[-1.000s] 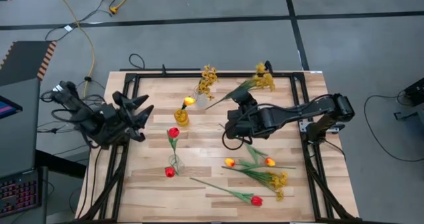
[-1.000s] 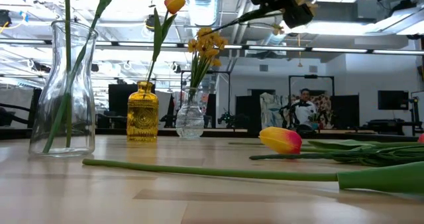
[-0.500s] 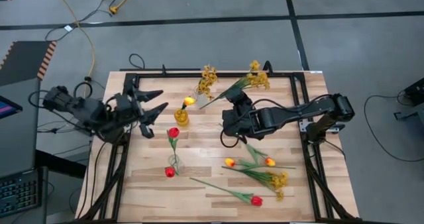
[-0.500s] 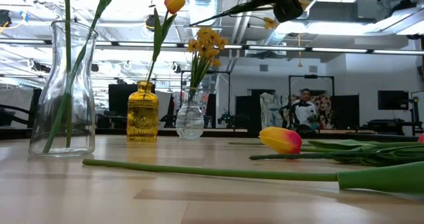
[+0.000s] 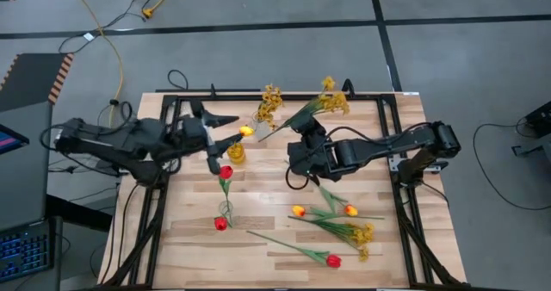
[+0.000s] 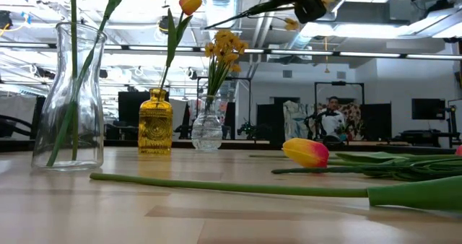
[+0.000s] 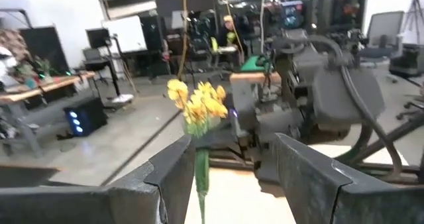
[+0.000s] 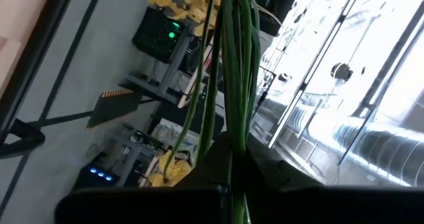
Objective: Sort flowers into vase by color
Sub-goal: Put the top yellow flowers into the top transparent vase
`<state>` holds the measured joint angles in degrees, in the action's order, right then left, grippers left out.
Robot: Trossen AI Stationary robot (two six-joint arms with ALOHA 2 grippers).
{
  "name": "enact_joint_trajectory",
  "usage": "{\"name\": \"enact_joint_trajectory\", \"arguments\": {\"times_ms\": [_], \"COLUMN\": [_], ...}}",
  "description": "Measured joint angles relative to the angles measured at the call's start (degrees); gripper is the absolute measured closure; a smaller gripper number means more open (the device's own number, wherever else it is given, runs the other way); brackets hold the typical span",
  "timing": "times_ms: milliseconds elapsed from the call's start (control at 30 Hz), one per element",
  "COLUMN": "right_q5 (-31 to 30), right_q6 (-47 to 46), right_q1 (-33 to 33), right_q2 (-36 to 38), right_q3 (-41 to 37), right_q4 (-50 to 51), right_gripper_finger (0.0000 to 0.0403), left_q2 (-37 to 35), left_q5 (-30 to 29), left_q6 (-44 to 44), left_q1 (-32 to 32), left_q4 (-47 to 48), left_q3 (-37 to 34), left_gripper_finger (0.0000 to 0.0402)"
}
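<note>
My right gripper (image 5: 299, 142) (image 6: 299, 0) is shut on a mustard-yellow spray (image 5: 331, 99), lifted over the table's far middle. My left gripper (image 5: 228, 129) (image 7: 232, 144) is open and reaches in from the table's left, close to the vases. A small clear vase (image 5: 262, 126) (image 6: 207, 128) holds another mustard spray (image 7: 197, 105). The yellow vase (image 5: 235, 151) (image 6: 156, 121) holds a yellow-orange tulip (image 5: 246, 131). A tall clear vase (image 5: 225, 210) (image 6: 69, 99) holds two red tulips (image 5: 225, 172). Two yellow-orange tulips (image 5: 299, 211), a mustard spray (image 5: 362, 235) and a red tulip (image 5: 332, 260) lie flat on the table. My right gripper pinches the spray's bundle of green stems (image 8: 233, 141) between its two fingers, which lie across the stems, partway along them. The spray is lifted clear. It slants over the table, with the blossoms (image 5: 331, 99) toward the far edge and the stem's free end (image 5: 265, 136) by the small clear vase.
A black frame (image 5: 284, 95) runs along the table's far and side edges. Bare wood (image 5: 189, 239) lies near the left front. The loose flowers crowd the near right. In the low view, a person (image 6: 332, 118) sits far back in the room.
My left arm has stretched from the table's left edge toward the vases, its open gripper now beside the yellow vase. My right gripper has shifted a little toward the table's left and carried the spray along, so its blossoms now hang nearer the far edge.
</note>
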<state>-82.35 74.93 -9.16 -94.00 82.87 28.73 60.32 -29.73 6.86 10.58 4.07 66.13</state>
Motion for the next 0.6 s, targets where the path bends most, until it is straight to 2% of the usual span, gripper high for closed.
{"name": "enact_joint_trajectory", "arguments": {"times_ms": [233,600], "right_q5": [0.0,0.3], "right_q6": [0.1,0.1], "right_q1": [-1.7,-8.4], "right_q2": [0.0,0.0], "right_q3": [0.0,0.0], "right_q4": [-2.8,-2.7], "right_gripper_finger": [0.0359,0.0359], "left_q2": [3.9,11.4], "left_q5": [8.4,11.7], "left_q6": [-2.7,-3.7], "left_q1": [-6.5,-9.3], "left_q4": [0.8,-1.6], "left_q3": [0.0,0.0], "left_gripper_finger": [0.021,0.021]}}
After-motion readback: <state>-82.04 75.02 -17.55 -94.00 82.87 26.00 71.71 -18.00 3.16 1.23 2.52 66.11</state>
